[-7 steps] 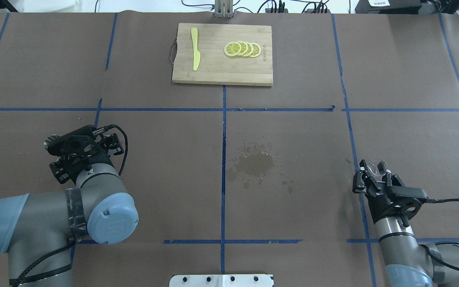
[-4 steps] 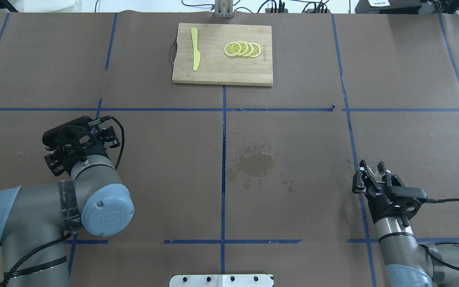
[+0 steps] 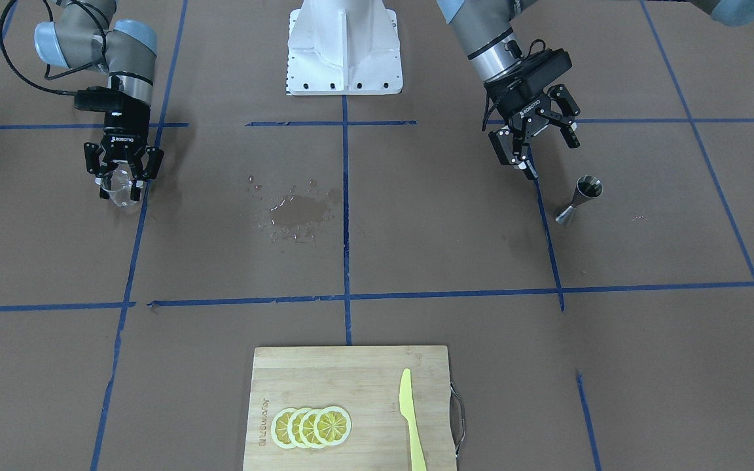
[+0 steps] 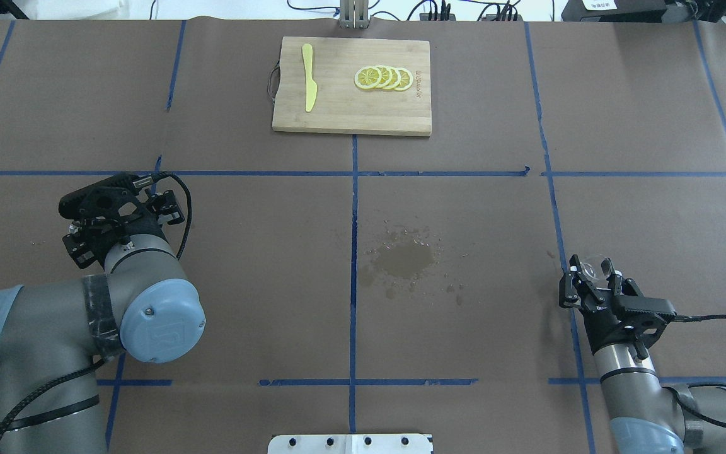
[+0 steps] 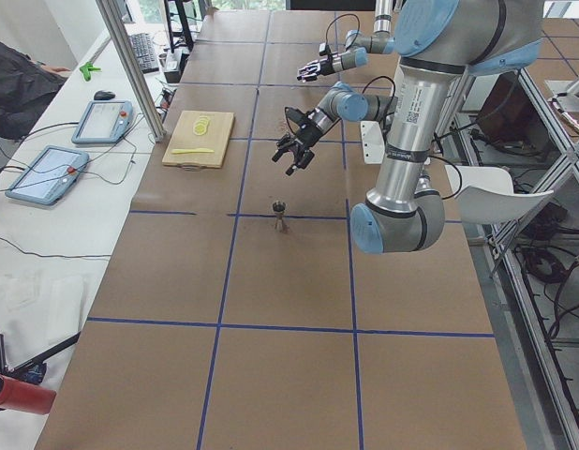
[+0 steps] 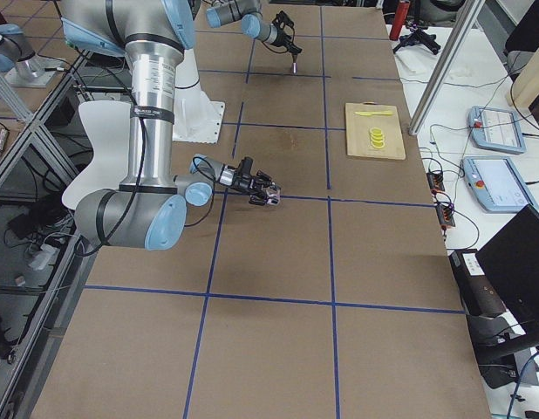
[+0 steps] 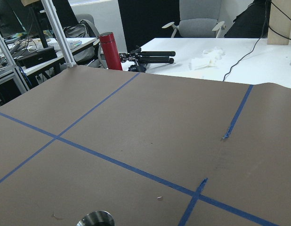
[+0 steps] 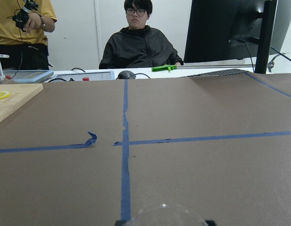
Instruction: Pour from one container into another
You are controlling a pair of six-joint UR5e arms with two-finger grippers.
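Observation:
The clear glass cup [image 3: 117,191] sits between the fingers of my right gripper [image 3: 118,185], which is shut on it low over the table; its rim [image 8: 164,214] shows at the bottom of the right wrist view. The steel jigger [image 3: 580,199] stands upright on the table on my left side, free of any grip. My left gripper [image 3: 542,150] hangs open and empty high above the table, a short way from the jigger toward the robot's base. In the overhead view my left wrist [image 4: 117,211] hides the jigger. The left wrist view shows only the jigger's rim [image 7: 95,219].
A wet patch [image 4: 404,260] darkens the paper mid-table. At the far edge lies a wooden cutting board [image 4: 338,116] with lemon slices [image 4: 383,78] and a yellow knife [image 4: 308,77]. The white robot base [image 3: 343,49] stands between the arms.
My left arm has moved only slightly, and its wrist still covers the jigger in the overhead view. The right gripper with the glass cup has barely shifted.

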